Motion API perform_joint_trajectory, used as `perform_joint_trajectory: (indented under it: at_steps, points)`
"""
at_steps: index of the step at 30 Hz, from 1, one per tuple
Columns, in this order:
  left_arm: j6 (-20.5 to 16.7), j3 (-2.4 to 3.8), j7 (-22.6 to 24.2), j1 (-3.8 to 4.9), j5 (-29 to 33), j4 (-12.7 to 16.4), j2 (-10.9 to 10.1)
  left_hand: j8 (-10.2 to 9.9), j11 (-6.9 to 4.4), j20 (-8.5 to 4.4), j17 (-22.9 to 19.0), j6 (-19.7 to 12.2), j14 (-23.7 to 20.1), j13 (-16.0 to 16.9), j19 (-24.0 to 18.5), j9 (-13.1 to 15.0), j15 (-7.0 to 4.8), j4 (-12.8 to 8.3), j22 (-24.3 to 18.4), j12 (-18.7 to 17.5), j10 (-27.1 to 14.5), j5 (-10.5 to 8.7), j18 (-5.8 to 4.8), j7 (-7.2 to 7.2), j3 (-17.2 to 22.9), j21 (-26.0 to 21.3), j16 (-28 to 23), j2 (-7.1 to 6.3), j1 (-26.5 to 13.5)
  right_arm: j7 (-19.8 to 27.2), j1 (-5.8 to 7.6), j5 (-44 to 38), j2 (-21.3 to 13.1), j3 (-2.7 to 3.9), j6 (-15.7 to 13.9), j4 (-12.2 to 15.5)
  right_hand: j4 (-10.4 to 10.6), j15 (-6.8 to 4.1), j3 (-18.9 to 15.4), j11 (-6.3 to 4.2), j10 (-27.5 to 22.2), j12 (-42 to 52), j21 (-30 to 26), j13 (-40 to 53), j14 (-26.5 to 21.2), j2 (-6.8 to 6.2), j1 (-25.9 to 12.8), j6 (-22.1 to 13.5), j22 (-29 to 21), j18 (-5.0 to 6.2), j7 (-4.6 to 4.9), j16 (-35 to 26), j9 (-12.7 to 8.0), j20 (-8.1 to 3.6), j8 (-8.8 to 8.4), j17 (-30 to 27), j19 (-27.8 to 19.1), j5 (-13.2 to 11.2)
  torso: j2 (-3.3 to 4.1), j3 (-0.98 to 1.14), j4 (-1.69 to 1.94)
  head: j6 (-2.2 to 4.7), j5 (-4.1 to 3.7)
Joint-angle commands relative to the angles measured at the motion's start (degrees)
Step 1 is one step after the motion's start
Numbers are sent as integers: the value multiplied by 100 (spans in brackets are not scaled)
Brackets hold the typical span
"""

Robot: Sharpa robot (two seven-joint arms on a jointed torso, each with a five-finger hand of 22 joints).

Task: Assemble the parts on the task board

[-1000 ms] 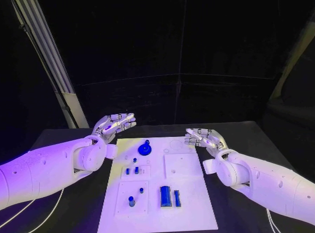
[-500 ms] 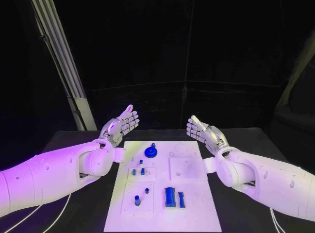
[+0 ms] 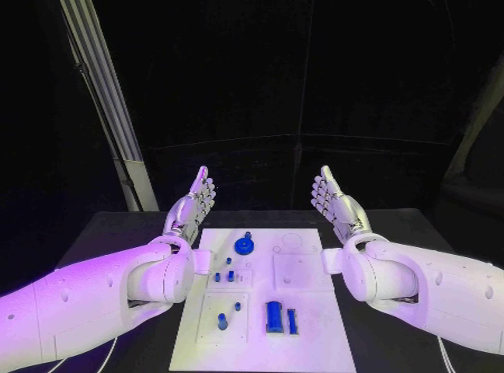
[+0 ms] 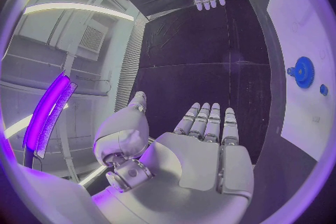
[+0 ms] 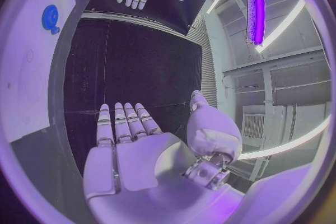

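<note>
Left robot hand: we see the left robot hand (image 3: 193,200) raised, fingers straight and apart, holding nothing.
Right robot hand: the right robot hand (image 3: 335,200) mirrors it, fingers spread, nothing held.
Task board: the task board (image 3: 307,311) lies on the black worktop (image 3: 117,233), below and between both robot hands.
Parts: the blue parts (image 3: 274,315) sit on the board; a round blue gear (image 3: 244,247) lies nearest the fingertips, untouched.

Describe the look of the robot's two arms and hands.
Both arms, left arm and right arm, have smooth white rounded shells dotted with small dark screw holes. Thin pale cables trail beneath them. Left robot hand and right robot hand are silver metal with segmented fingers.
</note>
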Motion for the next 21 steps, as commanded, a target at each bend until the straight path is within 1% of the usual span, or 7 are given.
perform_joint_trajectory:
  at_steps: [1,8,9,21]
  points:
    - [-666,34,29,-18,-328,83,-19,-25,-74,-293,-11,-454,-431,-7,-259,-9,-62,1,-101,-42,-438,-44,-122,-95,-32,-27,-44,-1,-677,177,14,202,-3,1,-339,19,-6,-48,195,-71,-501,-35,-38,-8,-504,-5,-683,-451,-15,-215,-45,-27,-8,-318,-37,-12,-447,-70,-3,1,1,0,-1]
    - [-678,38,29,-21,-332,91,-21,-25,-74,-293,-11,-709,-668,-7,-394,-9,-62,1,-101,-42,-679,-44,-122,-95,-32,-27,-44,-1,-1052,177,14,202,-3,1,-339,19,-6,-48,195,-71,-788,-35,-38,-8,-797,-5,-1079,-713,-15,-215,-45,-27,-8,-318,-37,-12,-699,-70,-3,1,1,0,-1]
    - [-678,38,29,-21,-332,91,-21,-25,-74,-293,-11,-735,-696,-7,-801,-9,-62,1,-101,-42,-707,-44,-122,-95,-32,-27,-44,-1,-1096,177,14,202,-3,1,-339,19,-6,-48,195,-71,-823,-35,-38,-8,-828,-5,-1122,-742,-15,-215,-45,-27,-8,-318,-37,-12,-726,-70,-3,1,1,0,-1]
    - [-678,38,29,-21,-332,91,-21,-25,-74,-293,-11,-983,-924,-7,-801,-9,-62,1,-101,-42,-949,-44,-122,-95,-32,-27,-44,-1,-1487,177,14,202,-3,1,-339,19,-6,-48,195,-71,-1100,-35,-38,-8,-1120,-5,-1511,-987,-15,-215,-45,-27,-8,-318,-37,-12,-983,-70,-3,1,1,0,-1]
